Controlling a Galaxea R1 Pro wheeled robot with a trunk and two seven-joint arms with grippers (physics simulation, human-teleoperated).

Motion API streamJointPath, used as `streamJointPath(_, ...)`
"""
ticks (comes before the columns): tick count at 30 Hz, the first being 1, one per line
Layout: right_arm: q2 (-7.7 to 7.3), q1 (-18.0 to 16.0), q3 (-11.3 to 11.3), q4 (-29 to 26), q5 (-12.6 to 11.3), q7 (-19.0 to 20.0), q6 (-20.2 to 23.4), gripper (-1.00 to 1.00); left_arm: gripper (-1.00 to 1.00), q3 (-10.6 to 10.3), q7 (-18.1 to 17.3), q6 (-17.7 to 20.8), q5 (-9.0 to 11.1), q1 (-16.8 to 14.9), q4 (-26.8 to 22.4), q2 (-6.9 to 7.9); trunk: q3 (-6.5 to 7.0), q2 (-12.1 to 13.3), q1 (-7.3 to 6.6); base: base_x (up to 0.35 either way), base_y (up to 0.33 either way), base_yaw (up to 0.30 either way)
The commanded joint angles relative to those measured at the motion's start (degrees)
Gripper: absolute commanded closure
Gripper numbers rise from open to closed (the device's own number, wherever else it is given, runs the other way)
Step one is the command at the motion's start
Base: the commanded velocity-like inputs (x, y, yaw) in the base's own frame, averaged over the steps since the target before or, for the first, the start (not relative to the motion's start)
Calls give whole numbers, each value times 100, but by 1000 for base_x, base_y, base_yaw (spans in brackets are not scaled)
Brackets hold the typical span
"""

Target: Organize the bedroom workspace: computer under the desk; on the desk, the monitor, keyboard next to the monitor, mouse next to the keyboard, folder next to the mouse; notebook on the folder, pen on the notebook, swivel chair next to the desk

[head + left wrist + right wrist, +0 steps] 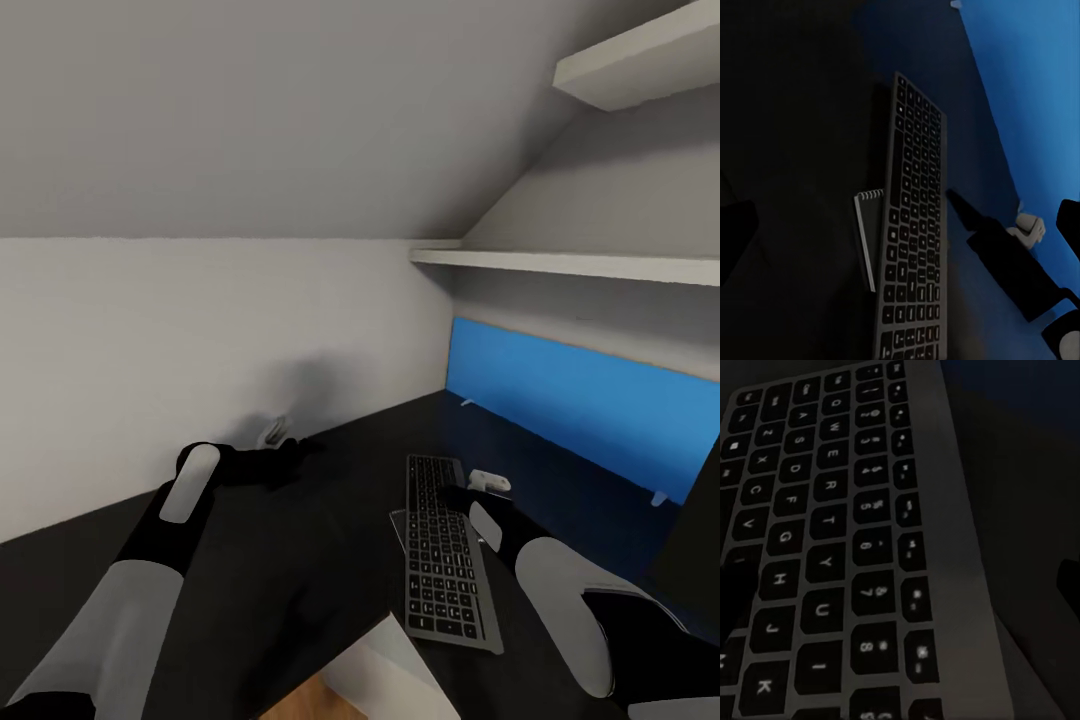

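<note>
The black keyboard (446, 552) (913, 240) (832, 532) lies on the black desk (300, 560), one end near the front edge. A thin spiral-bound notebook (867, 232) (397, 528) sits partly under it. My right gripper (468, 497) (900, 585) hovers open, close over the keyboard's far long edge. A small white rounded part of that gripper's wrist shows just beyond it. My left gripper (272, 452) (902, 225) is open, near the wall and apart from the keyboard. The monitor's dark edge (697, 520) shows at the right.
A blue back panel (580, 400) on white feet runs along the desk's rear. White shelves (600, 265) hang above it under the sloping ceiling. A white wall (150, 350) borders the desk on the left. Wood floor (300, 700) shows below the front edge.
</note>
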Motion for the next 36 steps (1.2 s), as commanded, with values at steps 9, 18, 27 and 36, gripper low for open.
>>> streamJointPath(9, 5, -1, -43, -14, -5, -15, 29, -100, -100, 1, 59, 10, 62, -4, 7, 0, -168, -366, 198, 0, 0, 0)
streamJointPath(18, 5, -1, -44, -14, 1, -15, 34, -100, -100, 1, 59, 10, 62, -4, 13, 0, -330, -727, 396, 0, 0, 0)
streamJointPath(27, 5, 0, -44, -9, -12, -7, 38, -100, -100, 1, 62, 10, 62, -4, 58, 0, -492, -1088, 593, 0, 0, 0)
streamJointPath(36, 5, 0, -50, -7, -14, -6, 39, -100, -100, 3, 58, 5, 62, -4, 117, 0, -563, -1248, 681, 0, 0, 0)
